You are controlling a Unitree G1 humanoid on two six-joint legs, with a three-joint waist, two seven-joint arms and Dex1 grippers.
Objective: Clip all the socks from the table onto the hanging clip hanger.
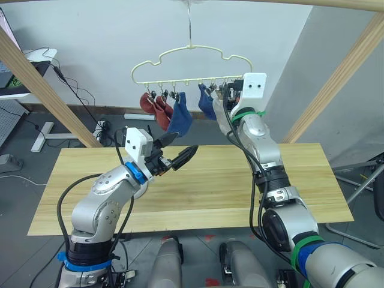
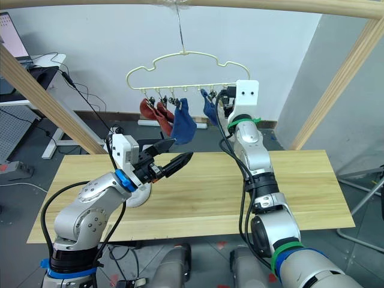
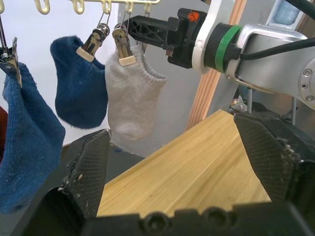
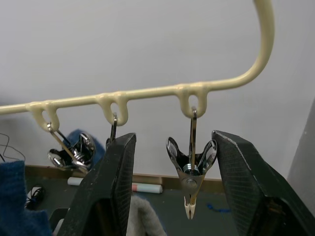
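Landmark: clip hanger, hooked on the wooden frame above the far edge of the table.

Right gripper raised to the hanger's right end, fingers spread, holding nothing. Last clip hanging straight down between the two fingers, long axis vertical, tip pointing down and bare. Next clip inboard mostly hidden behind one finger; light grey sock hanging there, just beside the bare clip.

Further inboard along the hanger rail: two blue socks and two rust red socks, each pinned and hanging down.

Left gripper below the hanger and toward its left half, over the table, fingers apart and empty, well apart from the rail.

Tabletop below the hanger bare of socks where visible. Sixth sock not located.

Judgement: right arm clearly nearer the free clip; clip axis runs straight down through its finger gap, so any squeeze comes across that axis. Left arm would need to bring fabric up from below.
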